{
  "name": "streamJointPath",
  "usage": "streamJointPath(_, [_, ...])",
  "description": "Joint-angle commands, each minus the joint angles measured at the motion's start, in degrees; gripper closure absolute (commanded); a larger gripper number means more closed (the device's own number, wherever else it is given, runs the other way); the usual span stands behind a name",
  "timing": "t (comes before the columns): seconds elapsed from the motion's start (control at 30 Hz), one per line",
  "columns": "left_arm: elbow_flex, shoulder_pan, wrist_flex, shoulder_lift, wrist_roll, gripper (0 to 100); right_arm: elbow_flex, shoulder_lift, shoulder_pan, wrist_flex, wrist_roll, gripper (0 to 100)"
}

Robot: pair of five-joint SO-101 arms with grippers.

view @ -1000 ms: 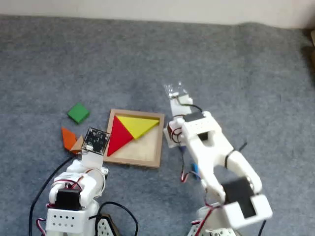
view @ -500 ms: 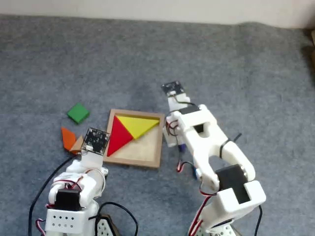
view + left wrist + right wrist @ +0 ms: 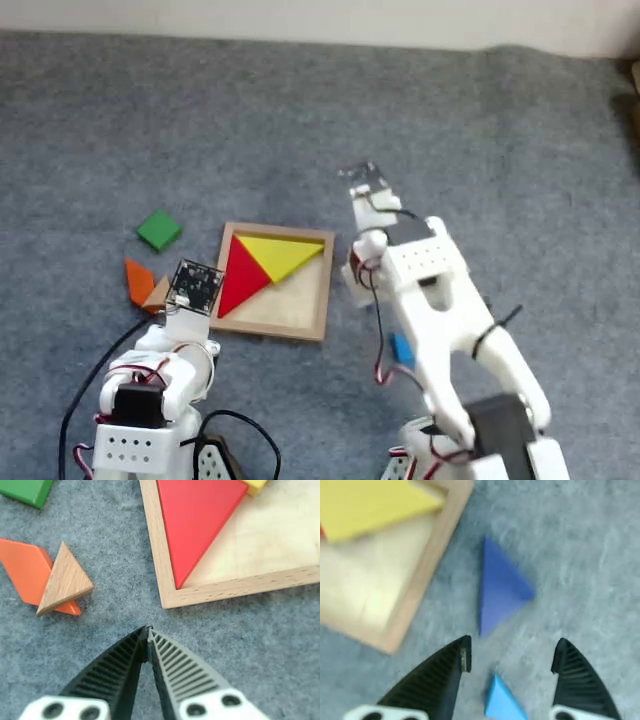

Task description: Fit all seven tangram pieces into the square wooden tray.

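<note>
The square wooden tray [image 3: 305, 325] holds a red triangle [image 3: 240, 275] and a yellow triangle [image 3: 280, 255]. To its left lie a green square [image 3: 158, 230], an orange parallelogram [image 3: 135, 277] and a wooden triangle [image 3: 158, 293] leaning on it. My left gripper [image 3: 148, 632] is shut and empty, just off the tray's near left corner [image 3: 170, 597]. My right gripper [image 3: 514, 650] stands open above the carpet right of the tray. A dark blue triangle [image 3: 500, 587] lies just ahead of its fingers, and a light blue piece [image 3: 502, 702] lies between them.
Grey carpet covers the table. Open room lies behind the tray and on the far right. The right arm [image 3: 425, 275] hangs over the ground beside the tray's right rim, and the light blue piece [image 3: 402, 349] shows beneath it.
The right arm rose a little, with only a small shift sideways. The left arm and all pieces have stayed put.
</note>
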Motion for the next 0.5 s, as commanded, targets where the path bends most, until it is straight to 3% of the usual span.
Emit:
streamJointPath(0.0, [1.2,-0.8,0.2,-2.4,0.4,99,5.5,-6.1,0.5,0.8,6.9,74.1])
streamJointPath(0.2, [1.2,-0.8,0.2,-2.4,0.4,99,14.5,-7.3,1.4,0.8,15.5,74.1])
streamJointPath(0.47, [1.2,-0.8,0.2,-2.4,0.4,99,17.1,-6.8,7.6,1.7,25.3,74.1])
